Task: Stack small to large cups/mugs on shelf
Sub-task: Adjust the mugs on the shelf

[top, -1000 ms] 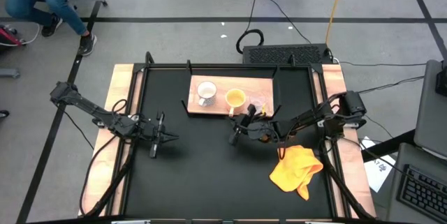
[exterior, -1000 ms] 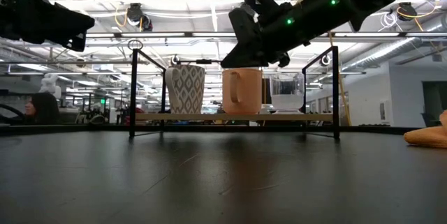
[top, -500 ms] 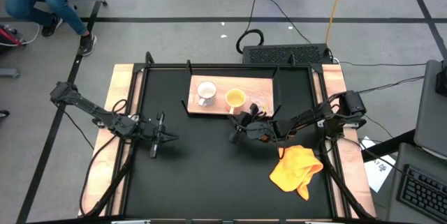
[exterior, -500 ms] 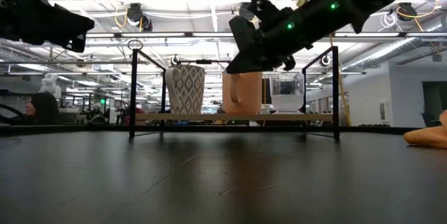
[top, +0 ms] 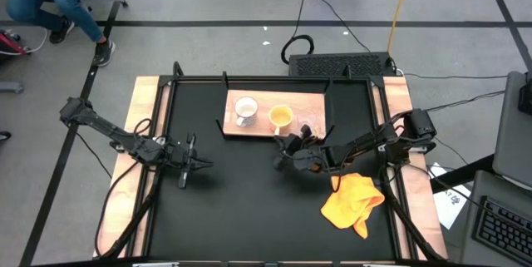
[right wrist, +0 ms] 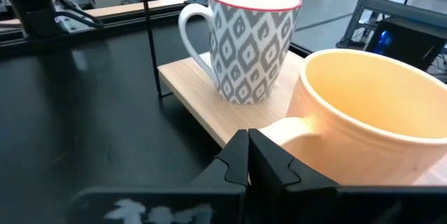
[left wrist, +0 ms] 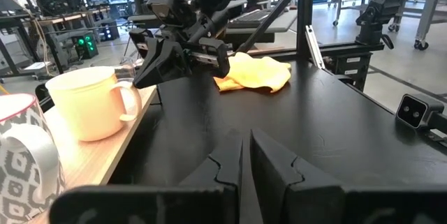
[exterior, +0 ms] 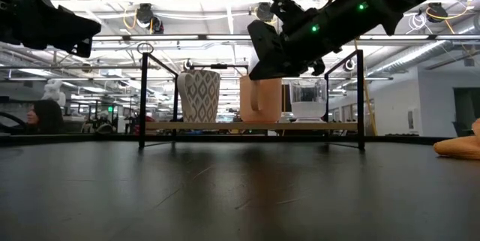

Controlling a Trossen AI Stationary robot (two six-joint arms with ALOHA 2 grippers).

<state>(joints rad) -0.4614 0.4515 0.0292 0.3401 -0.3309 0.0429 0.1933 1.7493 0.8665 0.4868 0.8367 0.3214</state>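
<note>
right end effector (top: 290, 145) pressed together, empty, hovering just off the front edge of the light-wood shelf (top: 258, 126); orange-yellow handled mug (top: 280, 117) directly ahead, white patterned mug (top: 245, 111) beyond it. left end effector (top: 188, 164) pressed together, empty, well apart over the black surface (top: 241, 209).

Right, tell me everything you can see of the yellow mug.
The yellow mug is a plain, glossy, pale orange-yellow vessel with one loop handle, seemingly ceramic. It stands upright and looks empty on the shelf, between the patterned white mug and the glass cup, touching neither. The right gripper, shut, hovers just in front of it.
</note>
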